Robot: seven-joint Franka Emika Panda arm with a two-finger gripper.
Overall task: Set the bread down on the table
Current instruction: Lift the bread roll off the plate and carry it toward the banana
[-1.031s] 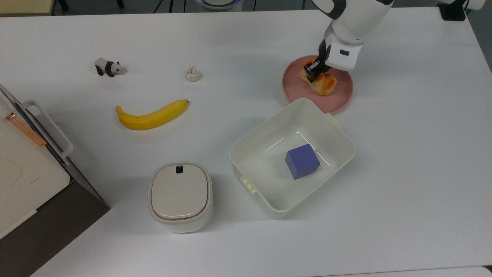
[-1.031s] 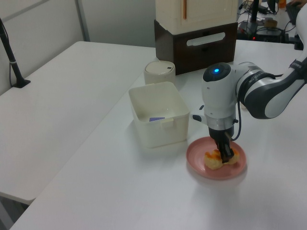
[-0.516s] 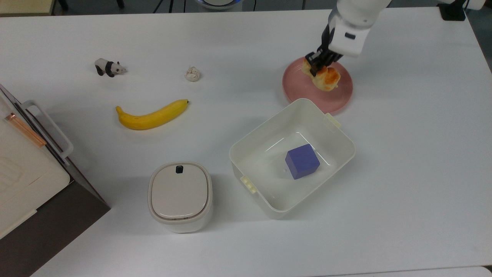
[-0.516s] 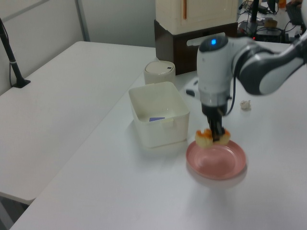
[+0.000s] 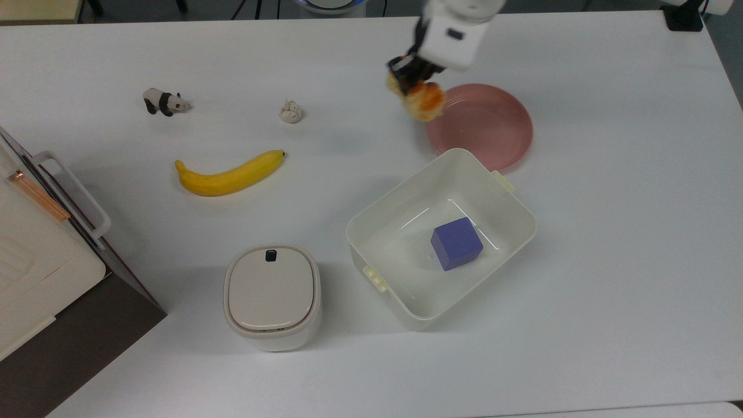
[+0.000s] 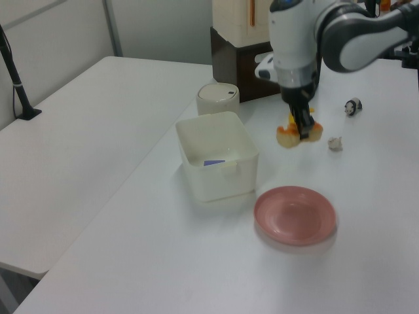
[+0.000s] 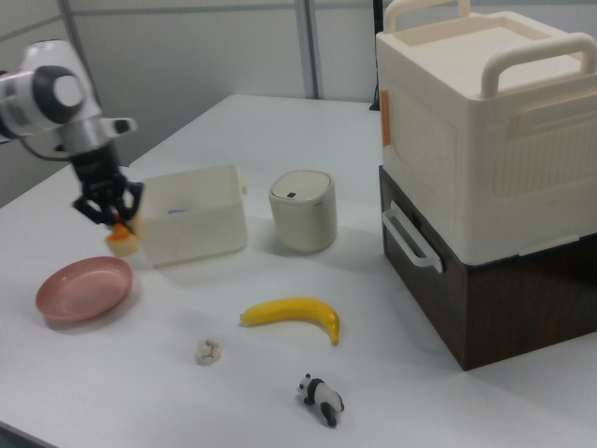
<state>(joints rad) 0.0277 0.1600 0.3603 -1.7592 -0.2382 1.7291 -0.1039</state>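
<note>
The bread (image 5: 425,103) (image 6: 288,137) (image 7: 122,239), a golden-orange glazed bun, hangs in the air with my gripper (image 5: 411,78) (image 6: 301,124) (image 7: 107,213) shut on it. It is held well above the white table (image 5: 348,64) (image 6: 196,261) (image 7: 392,336), just off the top view's left rim of the pink plate (image 5: 484,129) (image 6: 296,216) (image 7: 82,289). The plate has nothing on it.
A white bin (image 5: 441,232) holding a blue cube (image 5: 457,243) sits below the plate in the top view. A banana (image 5: 229,174), a small wrinkly ball (image 5: 291,111), a toy panda (image 5: 165,102), a lidded canister (image 5: 271,296) and a cabinet (image 5: 35,261) stand to the top view's left.
The gripper has lifted the bread off the pink plate and carried it toward the top view's left, past the plate's rim. The plate is now bare.
</note>
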